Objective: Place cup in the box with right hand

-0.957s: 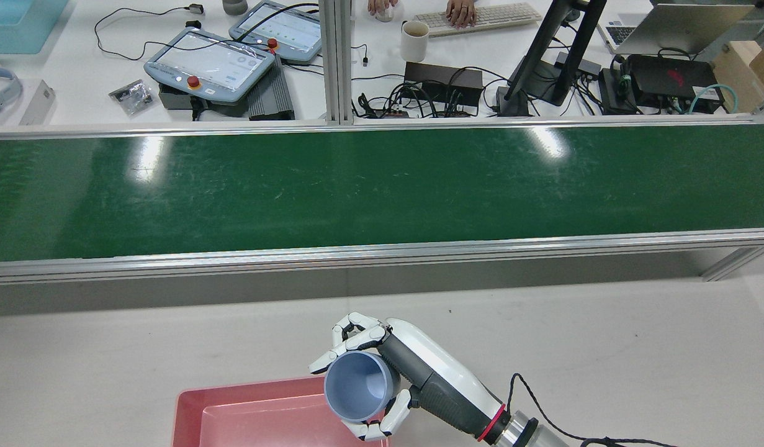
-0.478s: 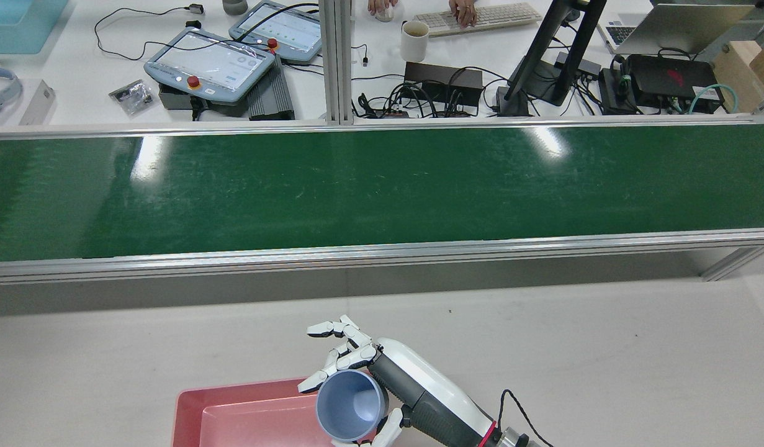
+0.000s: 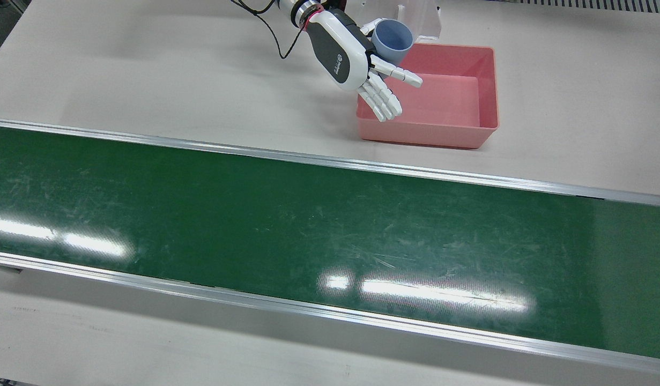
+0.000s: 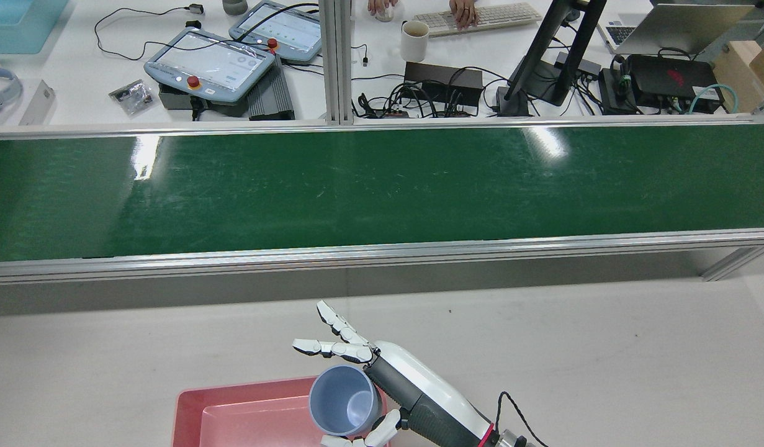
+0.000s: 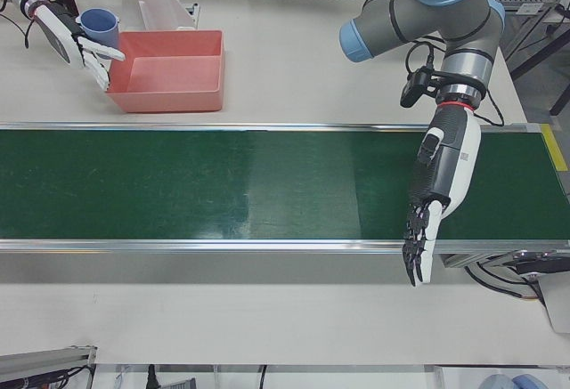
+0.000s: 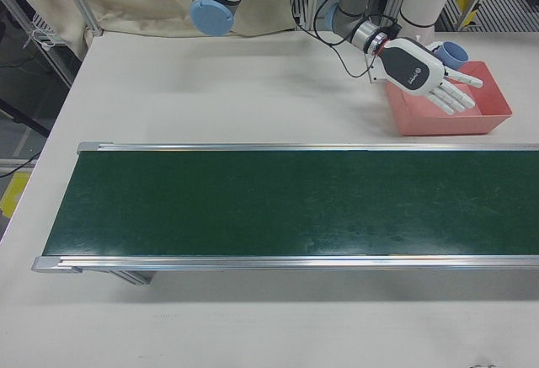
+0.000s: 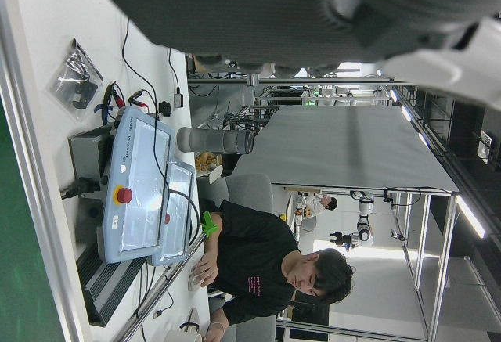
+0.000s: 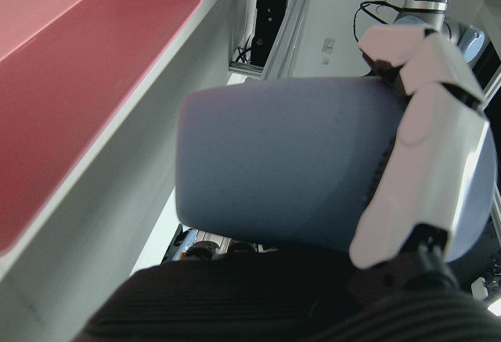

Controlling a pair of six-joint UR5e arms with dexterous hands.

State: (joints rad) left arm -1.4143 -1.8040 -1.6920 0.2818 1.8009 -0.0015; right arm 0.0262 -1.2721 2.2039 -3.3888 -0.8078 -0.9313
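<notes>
1. Resting against the right hand (image 4: 382,379) at the near edge of the table, the blue-grey cup (image 4: 345,400) is a smooth, matte, round plastic tumbler, upright, with its mouth open upward.
2. The hand's long white fingers (image 3: 383,99) are spread out flat, away from the cup; the right hand view shows its thumb (image 8: 419,150) lying across the cup's wall, so the hold is loose at most, and whether the cup is truly gripped cannot be told.
3. The cup hangs over the right near corner of the pink box (image 3: 482,80), a shallow glossy rectangular tray with rounded corners.
4. Beyond the box runs the green conveyor belt (image 4: 382,186), scuffed and shiny, framed by aluminium rails.
5. Only the left-front view shows the left hand (image 5: 432,198): it hangs over the belt with fingers pointing nearly level across it, extended and slightly apart, holding nothing.
</notes>
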